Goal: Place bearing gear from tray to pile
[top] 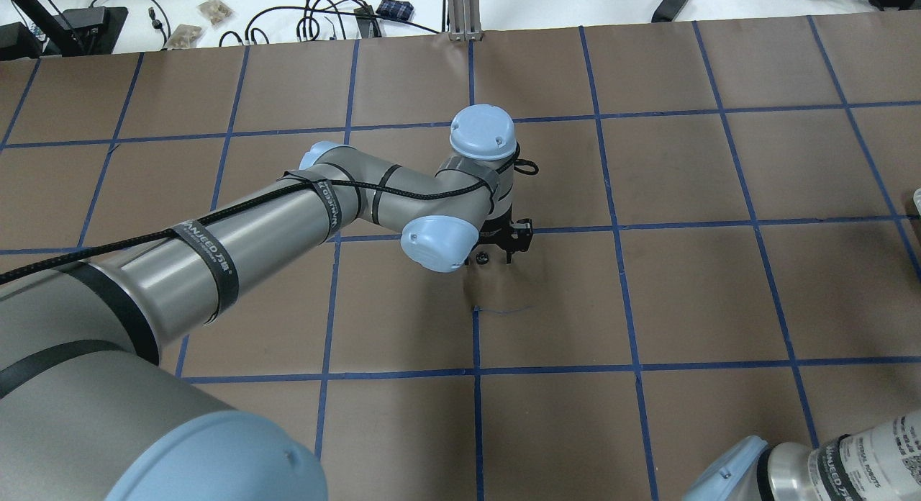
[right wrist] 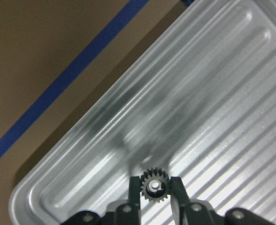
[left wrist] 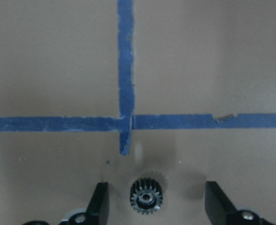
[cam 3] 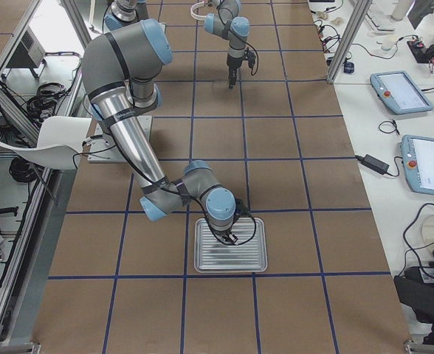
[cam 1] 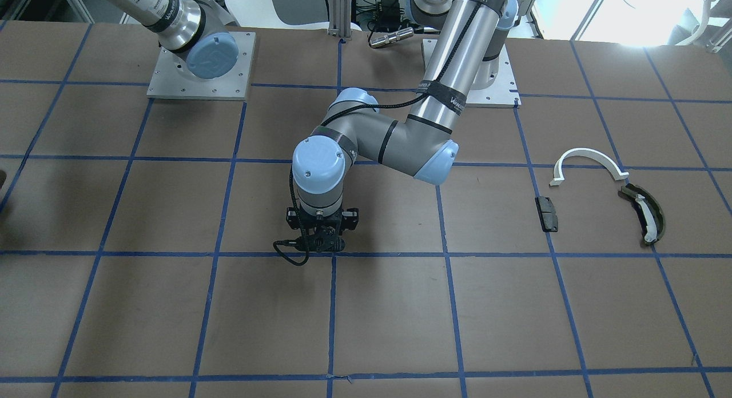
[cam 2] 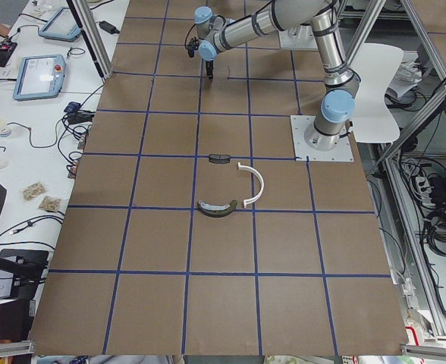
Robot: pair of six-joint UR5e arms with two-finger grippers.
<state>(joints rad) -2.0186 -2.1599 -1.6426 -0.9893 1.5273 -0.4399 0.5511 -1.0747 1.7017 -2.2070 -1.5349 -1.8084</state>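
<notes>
Right gripper (right wrist: 155,185): clenched on a small bearing gear (right wrist: 154,187), at the ribbed metal tray (right wrist: 213,93).
Left gripper (left wrist: 156,193): closing, fingers straddling a second gear (left wrist: 146,198) lying on the table.
Pile, well apart from both: white half-ring (cam 1: 586,152), olive curved piece (cam 1: 655,212), black block (cam 1: 547,213).

Small dark toothed gear (right wrist: 153,186) held over the ribbed silver tray (right wrist: 213,93); second gear (left wrist: 146,197) lies flat on the tabletop (left wrist: 58,56); loose pile (cam 1: 547,213) well apart.

Brown table (cam 1: 171,318) (blue grid lines (cam 1: 332,318)), ribbed silver tray (right wrist: 222,84).
</notes>
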